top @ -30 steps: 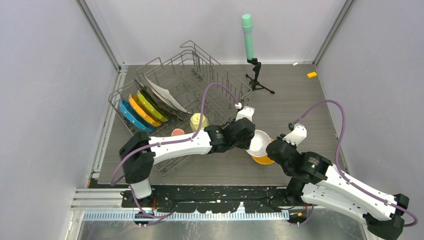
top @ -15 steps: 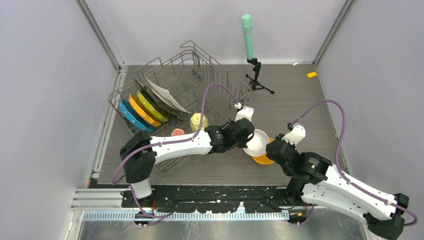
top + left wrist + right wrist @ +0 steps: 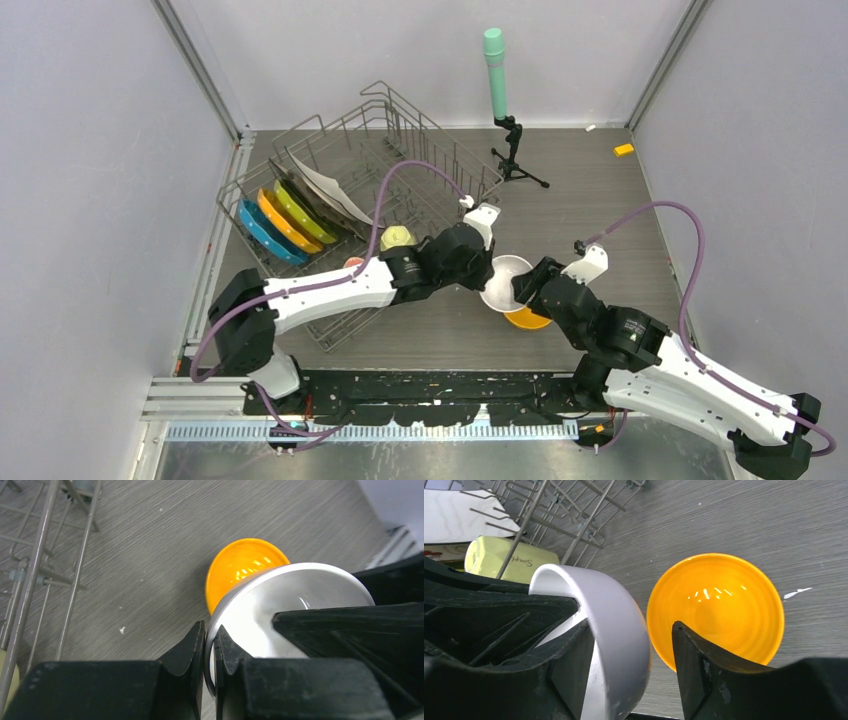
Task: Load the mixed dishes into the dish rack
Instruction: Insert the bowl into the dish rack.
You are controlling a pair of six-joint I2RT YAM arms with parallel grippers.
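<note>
Pinching white bowl rim — left pincer; right pincer seemingly open.

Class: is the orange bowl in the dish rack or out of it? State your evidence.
Out. The orange bowl rests upright on the bare table, clear of the dish rack wires.

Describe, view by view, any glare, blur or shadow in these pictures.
Top external: even soft light, sharp throughout, faint shadows on the table. Left wrist: glare streaks on the orange bowl; the near fingers look dark and soft. Right wrist: similar streaks inside the orange bowl; the white bowl, close to the lens, is slightly blurred.
</note>
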